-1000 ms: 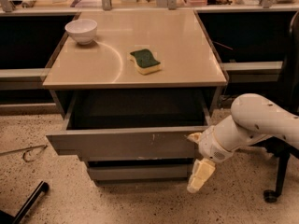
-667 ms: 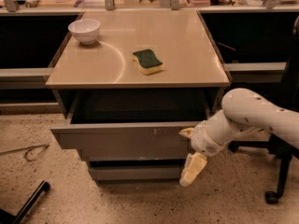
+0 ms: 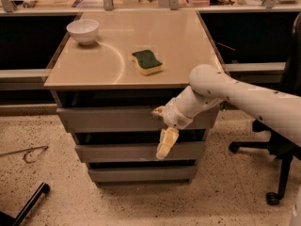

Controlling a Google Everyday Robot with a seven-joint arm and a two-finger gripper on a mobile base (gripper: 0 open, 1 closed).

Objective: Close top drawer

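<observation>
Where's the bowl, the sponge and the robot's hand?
Bowl (image 3: 83,30): camera view, outer wall.
Sponge (image 3: 146,61): camera view, green top.
End effector (image 3: 159,133): camera view, between fingertips, at top drawer (image 3: 113,119) front.

Three drawers (image 3: 122,152), one bowl (image 3: 83,31), one sponge (image 3: 147,61), one end effector (image 3: 160,133) at the top drawer (image 3: 108,119).
</observation>
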